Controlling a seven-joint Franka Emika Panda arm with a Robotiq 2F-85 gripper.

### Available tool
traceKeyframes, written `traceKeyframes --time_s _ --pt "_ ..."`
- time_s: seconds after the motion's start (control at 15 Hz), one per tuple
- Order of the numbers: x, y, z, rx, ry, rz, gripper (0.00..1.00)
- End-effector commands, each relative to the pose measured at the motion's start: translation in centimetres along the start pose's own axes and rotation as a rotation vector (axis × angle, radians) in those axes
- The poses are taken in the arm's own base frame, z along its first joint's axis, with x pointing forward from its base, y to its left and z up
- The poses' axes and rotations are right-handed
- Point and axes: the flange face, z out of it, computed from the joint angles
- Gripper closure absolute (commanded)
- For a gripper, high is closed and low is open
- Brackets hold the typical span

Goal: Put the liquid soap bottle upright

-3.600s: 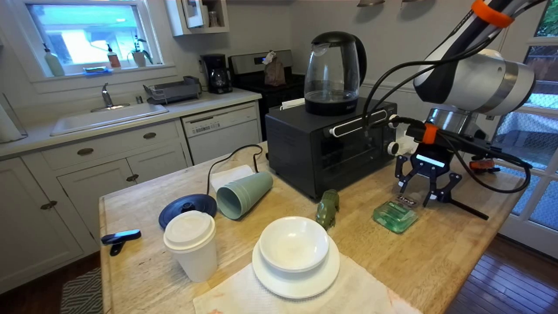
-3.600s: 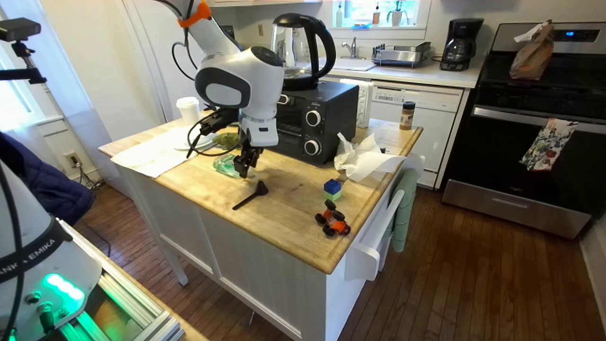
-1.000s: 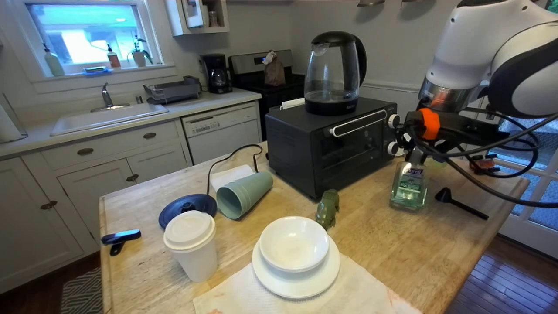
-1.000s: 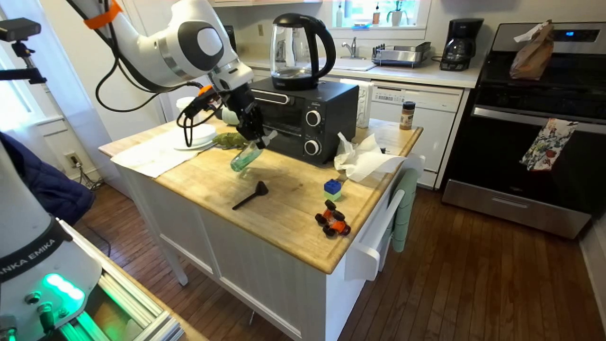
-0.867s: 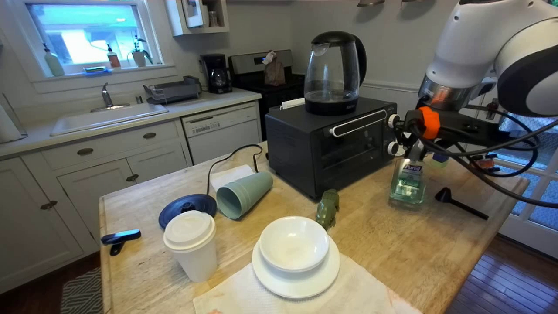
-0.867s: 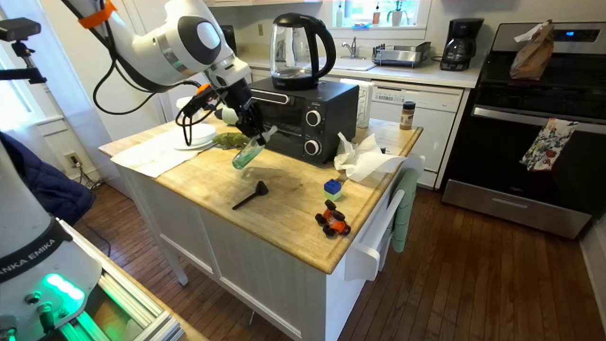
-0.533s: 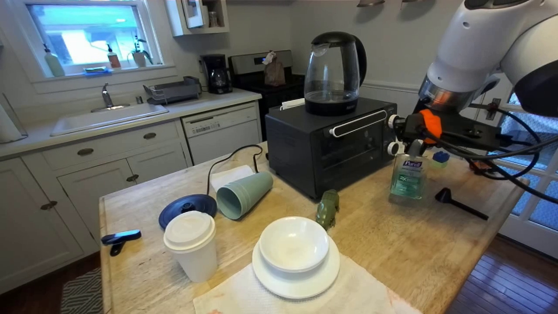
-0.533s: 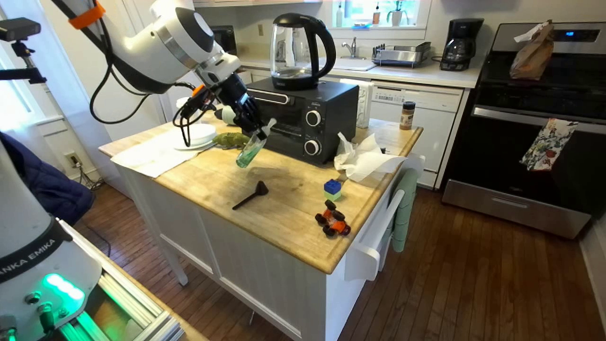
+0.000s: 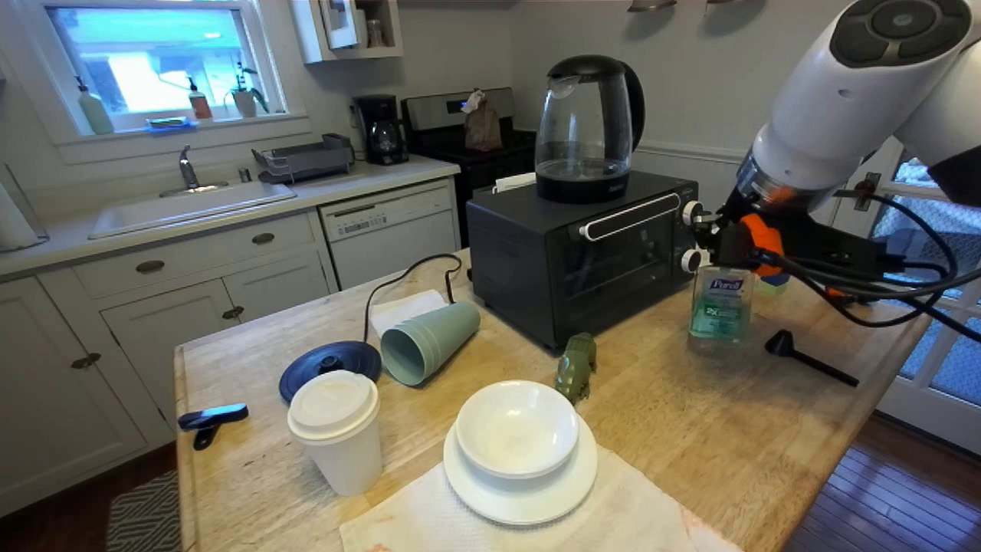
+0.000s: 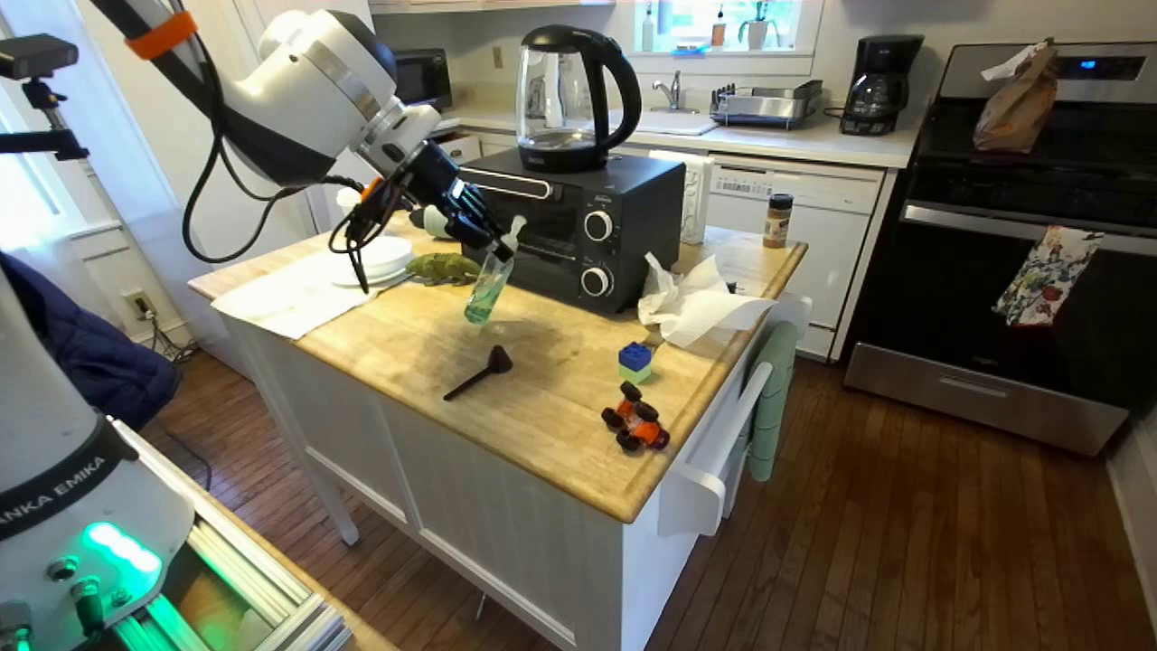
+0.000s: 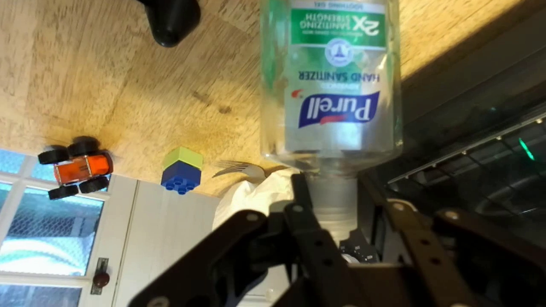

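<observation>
The liquid soap bottle is small, clear and green with a Purell label and a pale top. It shows in both exterior views (image 9: 720, 307) (image 10: 487, 294) and large in the wrist view (image 11: 332, 81), where its label reads upside down. My gripper (image 11: 332, 185) is shut on the pale neck, one finger on each side. In an exterior view the gripper (image 10: 503, 250) holds the bottle near the top, slightly tilted, with its base toward the lower left. The base seems a little above the wooden table (image 10: 551, 416), with a shadow below. The camera mount and cables partly hide the top in an exterior view.
The black toaster oven (image 10: 633, 212) with a kettle (image 10: 569, 99) on it stands close behind the bottle. A black scoop (image 10: 495, 362) lies near the bottle. A toy car (image 10: 636, 419), blocks (image 10: 634, 362), crumpled paper (image 10: 696, 303), a green figure (image 9: 576, 368) and plates (image 9: 529, 512) are around.
The bottle lay flat on the table 3.6 s ago beside the open gripper. It was then held and strongly tilted; over the last second the wrist has turned it closer to upright.
</observation>
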Motion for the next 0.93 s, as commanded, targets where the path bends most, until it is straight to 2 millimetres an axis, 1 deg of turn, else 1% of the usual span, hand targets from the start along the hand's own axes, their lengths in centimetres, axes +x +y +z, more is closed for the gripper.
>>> traceKeyframes --time_s 0.0,0.13,0.33,0.67,0.87 --pt "-1.0 -0.1 -0.1 0.008 0.081 -0.008 0.92" --pt "-1.6 -0.1 0.1 0.012 0.116 -0.01 0.92" --pt "-3.2 -0.1 0.6 0.022 0.168 -0.025 0.92" --pt "-4.2 -0.4 0.9 0.049 0.277 -0.053 0.92" --pt "-5.6 -0.6 1.3 0.066 0.323 -0.081 0.92"
